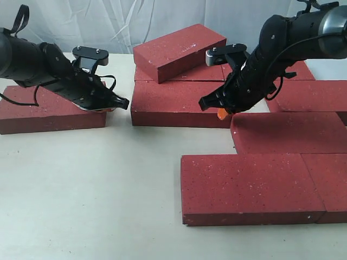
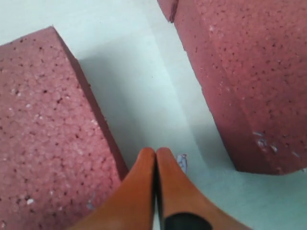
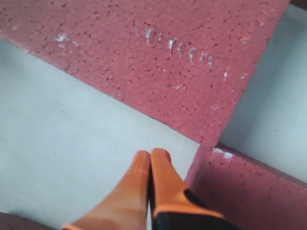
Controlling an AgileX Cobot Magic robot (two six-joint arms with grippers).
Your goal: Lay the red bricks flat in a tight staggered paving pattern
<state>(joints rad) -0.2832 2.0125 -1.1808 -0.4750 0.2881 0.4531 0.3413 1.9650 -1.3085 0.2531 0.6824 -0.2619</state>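
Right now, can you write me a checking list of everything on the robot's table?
Surface: pale table, bare between bricks.
Job's things: about nine red bricks; most lie flat with gaps, one stacked brick rests on others, one lone brick at the left.
Clutter: nothing seen.
Grippers: left gripper shut, empty, over the gap beside the lone brick; right gripper shut, empty, by a brick corner.
Cables: black cable loops on right arm.
Surroundings: white cloth backdrop.

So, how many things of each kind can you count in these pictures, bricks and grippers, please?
red bricks: 9
grippers: 2, the left gripper and the right gripper
Total: 11
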